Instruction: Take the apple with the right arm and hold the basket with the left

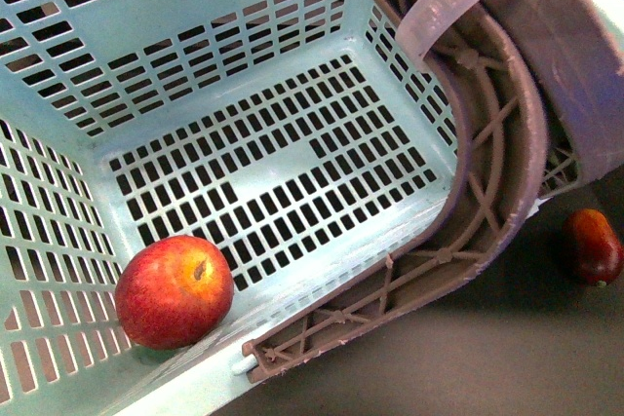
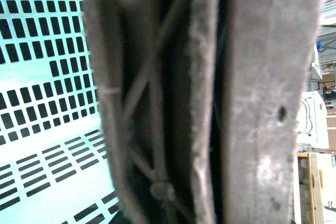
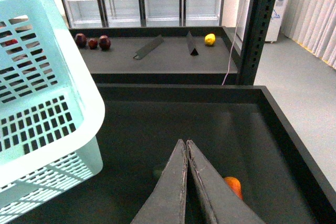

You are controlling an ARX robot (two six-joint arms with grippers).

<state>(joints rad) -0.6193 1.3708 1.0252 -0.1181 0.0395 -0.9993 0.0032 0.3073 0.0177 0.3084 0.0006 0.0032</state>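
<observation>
The mint-green basket (image 1: 244, 124) fills most of the front view, tilted, with its slotted floor showing. The red apple (image 1: 174, 291), with a yellow patch round its stem dimple, lies inside the basket in a near corner. The brownish-grey trussed handle (image 1: 492, 172) curves over the basket's right rim. In the left wrist view my left gripper (image 2: 210, 145) is shut on that handle (image 2: 152, 103), with one broad grey finger (image 2: 268, 108) against it. My right gripper (image 3: 186, 142) is shut on nothing and hangs over a dark tray beside the basket (image 3: 47, 129). The apple is out of the right wrist view.
An elongated dark red fruit (image 1: 593, 245) lies on the dark surface right of the basket. An orange fruit (image 3: 233, 186) sits in the tray under my right gripper. The tray wall (image 3: 294, 140) rises to one side. Behind stand a black post (image 3: 260, 24) and a shelf with dark red fruits (image 3: 92, 41) and a lemon (image 3: 210, 39).
</observation>
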